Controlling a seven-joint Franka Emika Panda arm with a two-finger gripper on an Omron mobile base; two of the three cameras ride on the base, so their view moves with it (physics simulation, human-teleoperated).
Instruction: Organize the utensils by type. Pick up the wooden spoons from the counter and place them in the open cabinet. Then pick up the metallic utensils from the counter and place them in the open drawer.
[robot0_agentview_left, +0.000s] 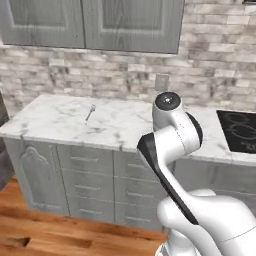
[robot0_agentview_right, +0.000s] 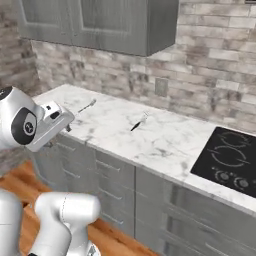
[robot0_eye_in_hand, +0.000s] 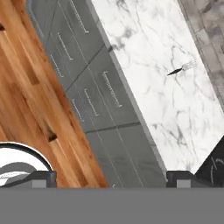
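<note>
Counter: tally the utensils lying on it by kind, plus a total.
On the white marble counter:
Thin all-silver utensil, type too small to tell: 1
Small fork with dark handle and silver tines: 1
Total: 2

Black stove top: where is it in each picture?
Left base view: the black stove top is at the right edge, halfway down.
Right base view: it is at the lower right.
Hand view: a dark wedge of it is in the bottom right corner.
Shared landmark: the white marble counter it is set into.
</note>
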